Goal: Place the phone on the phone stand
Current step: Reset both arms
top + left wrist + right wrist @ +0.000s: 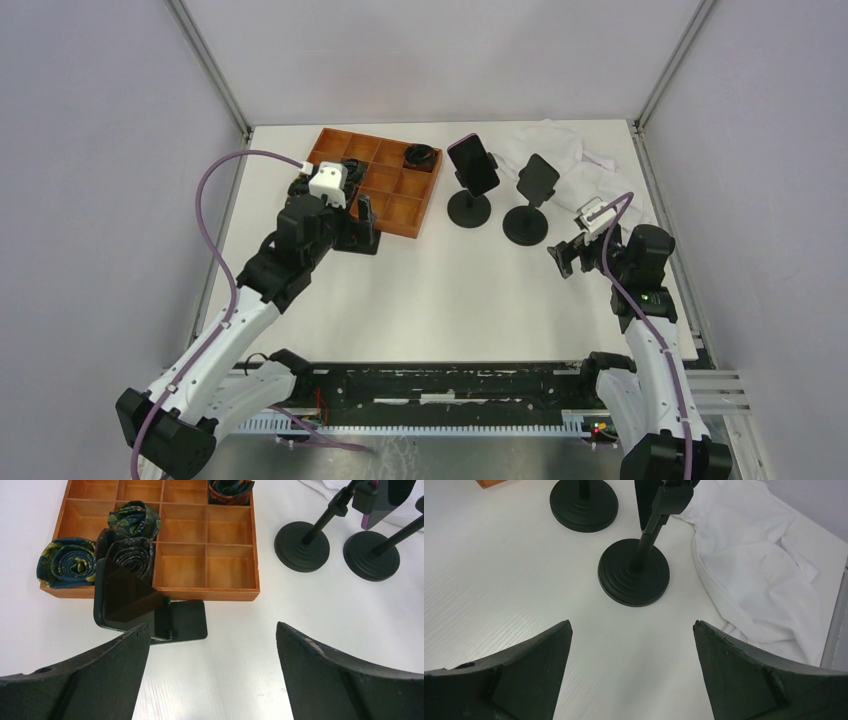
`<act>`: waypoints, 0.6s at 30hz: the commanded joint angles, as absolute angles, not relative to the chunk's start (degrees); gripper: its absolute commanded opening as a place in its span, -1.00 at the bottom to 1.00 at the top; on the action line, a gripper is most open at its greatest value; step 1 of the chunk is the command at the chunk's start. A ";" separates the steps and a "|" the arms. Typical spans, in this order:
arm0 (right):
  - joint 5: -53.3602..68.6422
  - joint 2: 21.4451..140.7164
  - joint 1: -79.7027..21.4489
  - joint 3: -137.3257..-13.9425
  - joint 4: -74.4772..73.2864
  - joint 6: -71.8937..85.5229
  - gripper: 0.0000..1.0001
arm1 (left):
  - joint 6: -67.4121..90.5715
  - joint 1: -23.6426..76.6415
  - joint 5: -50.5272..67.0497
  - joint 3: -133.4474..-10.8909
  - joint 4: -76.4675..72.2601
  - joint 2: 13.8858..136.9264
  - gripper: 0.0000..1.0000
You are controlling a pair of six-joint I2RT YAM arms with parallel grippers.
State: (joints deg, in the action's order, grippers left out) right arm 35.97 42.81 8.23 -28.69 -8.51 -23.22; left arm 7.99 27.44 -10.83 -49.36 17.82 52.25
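Observation:
A dark phone (472, 163) with a purple edge leans in the cradle of a round-based phone stand (469, 209) at the back middle; the left wrist view shows the phone (381, 500) and that stand's base (302, 546). A second pole stand (527, 222) beside it holds nothing, its base (634, 573) just ahead of my right gripper (632, 623), which is open and empty. My left gripper (212, 626) is open and empty too, beside a flat black angled stand (150, 611). In the top view the left gripper (350, 222) and right gripper (566, 256) both hover well above the table.
A wooden compartment tray (392, 208) sits at the back left with rolled ties (67, 562) in some cells. A crumpled white cloth (754, 565) lies at the back right, close to the empty pole stand. Metal frame rails run along the table sides.

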 commanded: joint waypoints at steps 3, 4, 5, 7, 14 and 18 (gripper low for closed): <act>37.00 42.32 8.52 -29.01 -5.35 -21.30 0.96 | 5.54 27.25 -9.42 -49.26 16.17 52.56 1.00; 36.78 42.28 8.53 -29.09 -5.25 -21.00 0.96 | 5.57 27.25 -9.47 -49.22 16.18 52.56 1.00; 36.41 42.22 8.51 -29.25 -5.35 -20.79 0.96 | 5.57 27.25 -9.47 -49.22 16.18 52.55 1.00; 36.17 42.24 8.53 -29.36 -5.34 -20.43 0.96 | 5.48 27.25 -9.43 -49.22 16.17 52.58 1.00; 36.35 42.08 8.50 -29.44 -5.19 -19.78 0.96 | 5.41 27.25 -9.51 -49.22 16.25 52.45 1.00; 36.17 42.06 8.53 -29.60 -5.23 -19.52 0.96 | 5.27 27.25 -9.58 -49.22 16.26 52.46 1.00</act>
